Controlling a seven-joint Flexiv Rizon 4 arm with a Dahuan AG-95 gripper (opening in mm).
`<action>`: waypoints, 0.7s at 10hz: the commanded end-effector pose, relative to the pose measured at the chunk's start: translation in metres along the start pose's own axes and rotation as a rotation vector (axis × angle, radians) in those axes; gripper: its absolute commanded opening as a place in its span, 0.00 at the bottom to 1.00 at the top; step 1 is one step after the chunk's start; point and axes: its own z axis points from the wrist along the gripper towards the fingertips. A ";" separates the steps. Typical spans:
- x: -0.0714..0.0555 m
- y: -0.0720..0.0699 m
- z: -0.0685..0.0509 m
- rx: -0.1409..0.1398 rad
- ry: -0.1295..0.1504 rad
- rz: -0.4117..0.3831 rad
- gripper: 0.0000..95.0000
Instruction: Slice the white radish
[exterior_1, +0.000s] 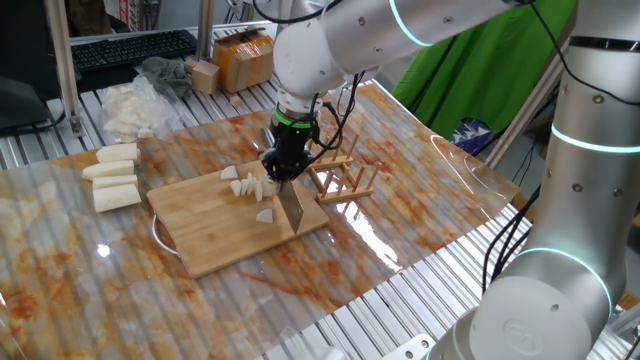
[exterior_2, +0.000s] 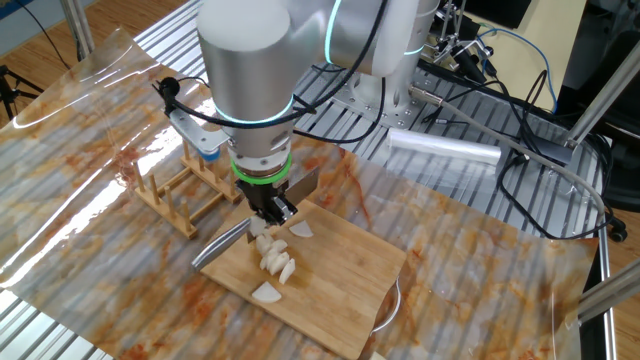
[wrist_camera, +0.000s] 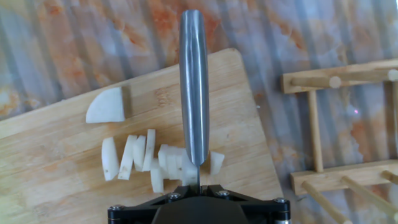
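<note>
The gripper (exterior_1: 283, 165) is clamped on a knife (wrist_camera: 194, 93) — blade held edge down over the cutting board (wrist_camera: 62, 168). Right under the fingers lies the white radish (wrist_camera: 146, 158), mostly cut into thin slices; one thicker end piece sits further out — probably little is left.

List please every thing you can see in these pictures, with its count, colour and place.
white radish: several cream-white slices, on the board under the knife
knife: one, grey steel, held over the slices
cutting board: one, light wood, on the table
wooden rack: one, beside the board
radish chunks: three, white, past the board's far end
white scraps: one heap, on clear plastic
tool: one, black, shut on the knife
</note>
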 end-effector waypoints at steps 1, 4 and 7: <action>0.001 0.000 -0.005 0.000 0.007 0.001 0.20; 0.002 0.001 -0.006 -0.009 -0.007 -0.026 0.00; 0.002 0.001 -0.006 -0.007 -0.009 -0.029 0.00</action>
